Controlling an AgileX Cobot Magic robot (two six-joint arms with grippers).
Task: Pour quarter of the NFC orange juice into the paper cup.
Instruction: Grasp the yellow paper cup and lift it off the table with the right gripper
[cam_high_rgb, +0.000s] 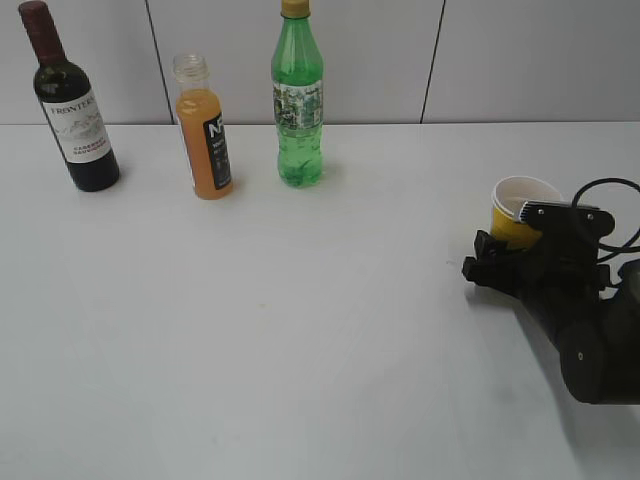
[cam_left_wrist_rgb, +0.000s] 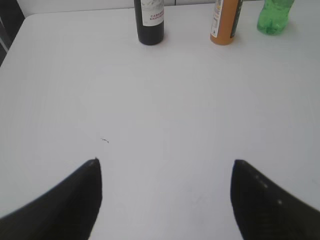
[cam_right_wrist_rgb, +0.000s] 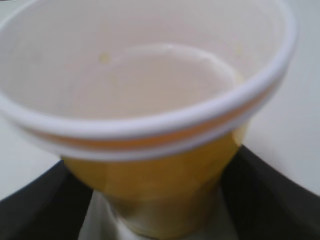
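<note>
The NFC orange juice (cam_high_rgb: 205, 130) stands uncapped at the back of the table between two other bottles; its lower part shows in the left wrist view (cam_left_wrist_rgb: 225, 22). The yellow paper cup (cam_high_rgb: 518, 205) stands at the right. My right gripper (cam_high_rgb: 525, 240) is starting to close around the cup's lower body. In the right wrist view the cup (cam_right_wrist_rgb: 150, 90) fills the frame, white inside with a few small orange specks, and the fingers (cam_right_wrist_rgb: 150, 167) stand on both its sides. My left gripper (cam_left_wrist_rgb: 165, 162) is open and empty above bare table, out of the exterior view.
A dark wine bottle (cam_high_rgb: 72, 105) stands at the back left and also shows in the left wrist view (cam_left_wrist_rgb: 150, 22). A taller green plastic bottle (cam_high_rgb: 297, 100) stands right of the juice. A black cable (cam_high_rgb: 610, 190) loops behind the right arm.
</note>
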